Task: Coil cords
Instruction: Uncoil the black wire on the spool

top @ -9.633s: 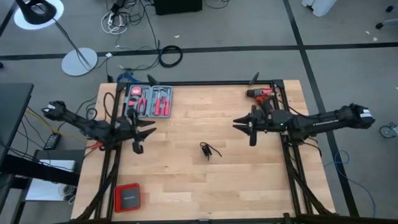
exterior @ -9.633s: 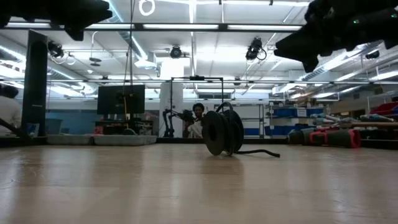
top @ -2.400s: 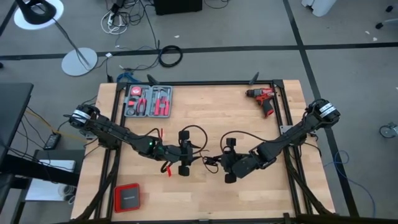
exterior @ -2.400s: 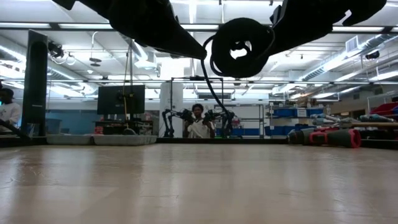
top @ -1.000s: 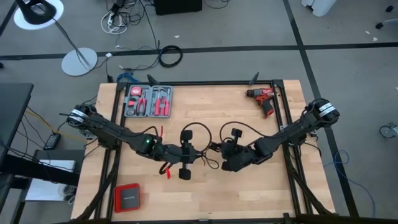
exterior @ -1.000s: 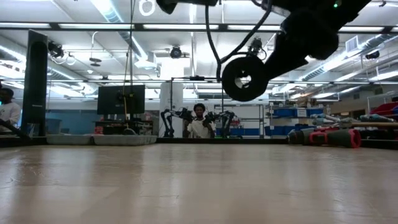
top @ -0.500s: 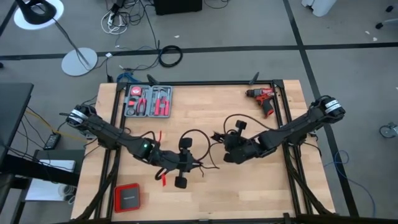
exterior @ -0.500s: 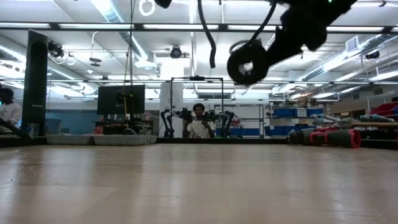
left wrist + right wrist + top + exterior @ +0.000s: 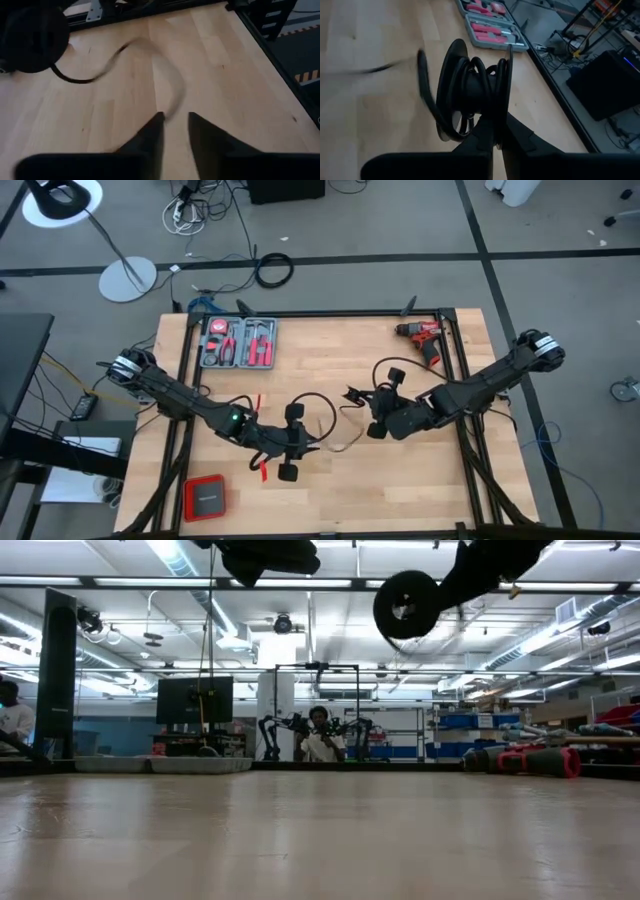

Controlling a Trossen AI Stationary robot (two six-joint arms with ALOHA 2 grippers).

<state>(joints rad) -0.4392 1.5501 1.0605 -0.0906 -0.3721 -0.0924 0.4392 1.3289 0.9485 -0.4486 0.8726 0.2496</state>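
A thin black cord is wound on a small black spool (image 9: 470, 90), which is up in the air over the table's middle (image 9: 405, 602). My right gripper (image 9: 362, 402) is shut on the spool. The cord's loose length (image 9: 322, 400) arcs from the spool toward my left gripper (image 9: 312, 444) and shows blurred, hanging free (image 9: 172, 97). My left gripper (image 9: 175, 131) is open with nothing between its fingers; the cord's end swings just ahead of its fingertips. My right gripper pinches one flat side disc of the spool (image 9: 506, 100) at its rim between its two fingers. The fingers come slanting down from the table's right. The spool is lifted clear of the table, its discs on edge, with the cord's loose length trailing from it.
An open tool case (image 9: 238, 343) with red-handled tools lies at the far left, a red drill (image 9: 422, 335) at the far right, and a red-and-black box (image 9: 205, 497) at the near left. Black frame rails run along the table's sides.
My left gripper has opened and let go of the cord, and has sunk a little toward the near edge. The freed length now swings loose. My right gripper has risen with the spool, moving toward the far right.
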